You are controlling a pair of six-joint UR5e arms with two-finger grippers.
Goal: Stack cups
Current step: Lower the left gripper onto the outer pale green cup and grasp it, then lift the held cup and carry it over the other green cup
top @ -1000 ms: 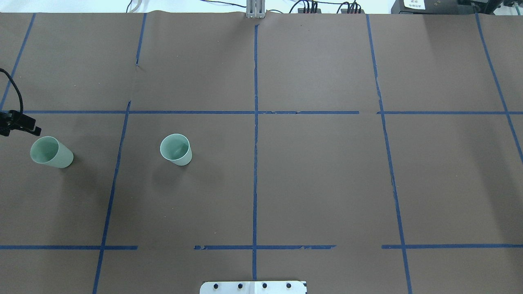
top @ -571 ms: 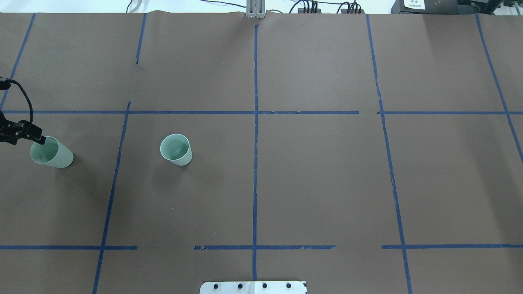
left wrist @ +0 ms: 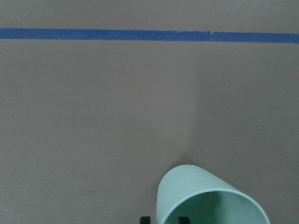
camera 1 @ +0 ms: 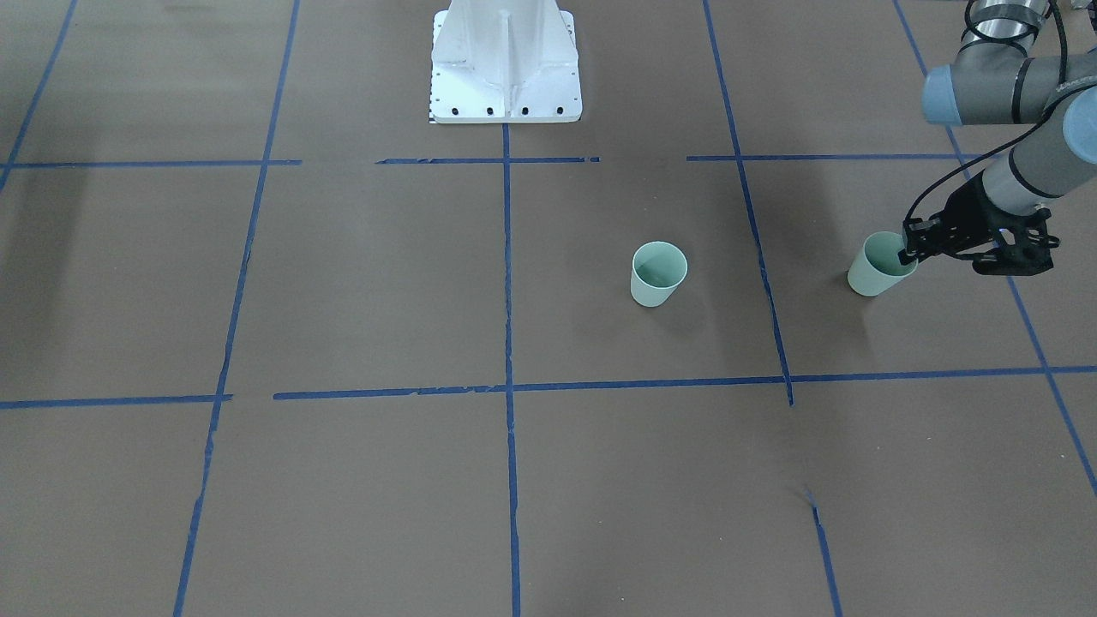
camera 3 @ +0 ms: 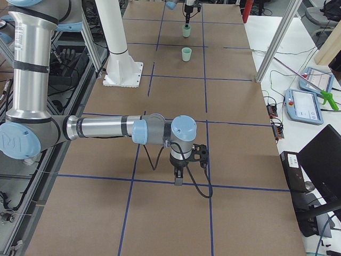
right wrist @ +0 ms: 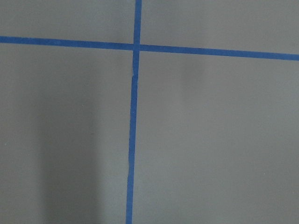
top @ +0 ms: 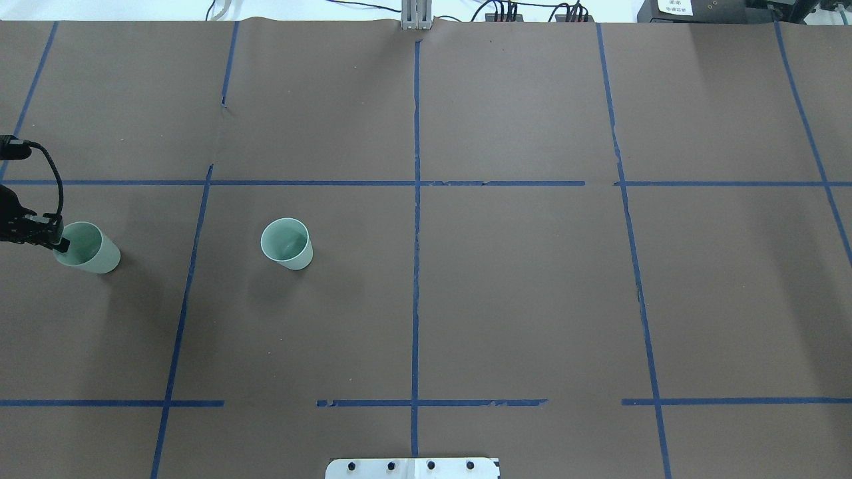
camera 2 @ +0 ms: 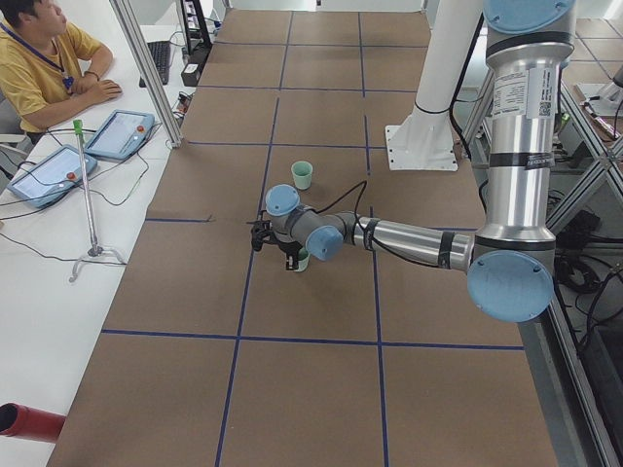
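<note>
Two pale mint-green cups stand upright on the brown table. The left cup (top: 90, 249) is at the far left and also shows in the front view (camera 1: 874, 272). The other cup (top: 287, 244) stands apart to its right, seen again in the front view (camera 1: 658, 272). My left gripper (top: 60, 243) is at the left cup's outer rim. In the left wrist view its fingertips (left wrist: 145, 219) straddle the cup's wall (left wrist: 205, 196), one outside and one inside, still apart. My right gripper (camera 3: 178, 180) hangs low over bare table far from both cups; I cannot tell whether it is open.
Blue tape lines (top: 416, 199) divide the brown table into squares. The white robot base (camera 1: 506, 60) stands at the table's near edge. An operator (camera 2: 39, 58) sits at a side desk with tablets, off the work surface.
My left gripper has moved from behind the left cup down onto its outer rim, with one finger now inside the cup. Both cups stay where they were.
</note>
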